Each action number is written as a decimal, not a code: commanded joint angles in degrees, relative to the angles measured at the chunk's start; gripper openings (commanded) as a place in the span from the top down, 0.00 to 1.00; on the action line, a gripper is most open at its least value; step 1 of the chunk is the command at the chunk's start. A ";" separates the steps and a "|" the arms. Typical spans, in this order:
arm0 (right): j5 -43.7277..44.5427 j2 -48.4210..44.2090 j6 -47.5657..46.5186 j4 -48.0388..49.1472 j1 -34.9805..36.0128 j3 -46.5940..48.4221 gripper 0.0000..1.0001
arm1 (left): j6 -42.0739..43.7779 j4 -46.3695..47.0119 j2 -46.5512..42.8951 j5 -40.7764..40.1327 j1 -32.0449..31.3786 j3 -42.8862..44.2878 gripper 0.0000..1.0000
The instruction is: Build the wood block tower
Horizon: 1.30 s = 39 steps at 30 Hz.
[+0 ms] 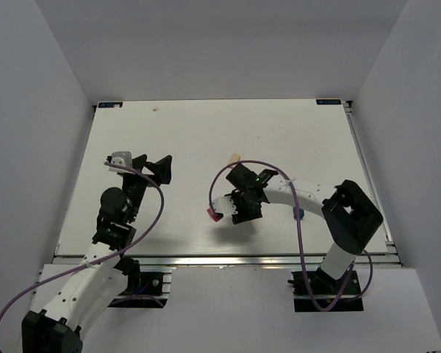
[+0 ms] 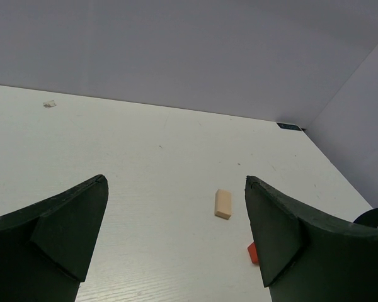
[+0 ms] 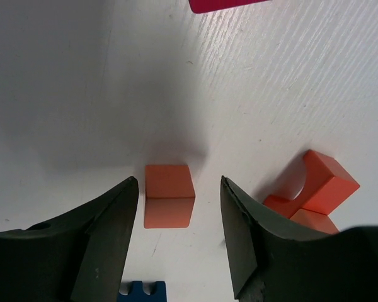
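Overhead, 2 arms reach over a white table (image 1: 206,125) enclosed by pale walls. The parts of the wood block tower lie loose near the table's middle, most of them under the right arm.

Right gripper (image 3: 178,181): pointed down at the table, jaws parted. 1 orange cube (image 3: 169,204) rests on the table between the 2 fingers (image 3: 101,245). A narrow gap shows on its left side and a wider gap on its right, so neither finger touches it.

Around the cube, in the right wrist view:
- a magenta-red block (image 3: 227,4), cut off by the upper edge, well apart from the cube; overhead it lies just left of the gripper;
- an orange-red arch block (image 3: 321,179) to the right, tilted, touching another orange piece (image 3: 312,221) that the finger partly hides;
- a blue block (image 3: 143,291) with a notched top, at the lower edge between the fingers.

Left gripper (image 2: 174,180): jaws spread wide, holding nothing, raised over the left half of the table and aimed toward the far right corner. Ahead of it 1 tan bar (image 2: 223,204) lies flat, alone on the table, just far of the right gripper in the overhead view. A reddish block (image 2: 252,253) nearer the camera is mostly hidden behind the right-hand finger.
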 commanded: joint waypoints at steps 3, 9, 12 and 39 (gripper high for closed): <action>-2.31 -4.02 0.06 1.43 -0.14 -0.89 0.39 | 0.66 0.79 -0.06 0.07 0.19 -0.53 0.02; -6.09 -7.44 -1.43 1.95 -2.77 -3.09 0.38 | 0.66 0.44 -0.40 0.86 0.19 -0.97 0.02; -7.50 -8.77 -1.79 1.25 -4.97 -4.05 0.39 | 1.10 0.44 -0.67 1.56 0.19 -1.05 0.02; -13.39 -6.13 -1.44 4.41 -9.37 -6.69 0.48 | 2.68 0.44 0.21 2.18 0.19 -0.62 0.02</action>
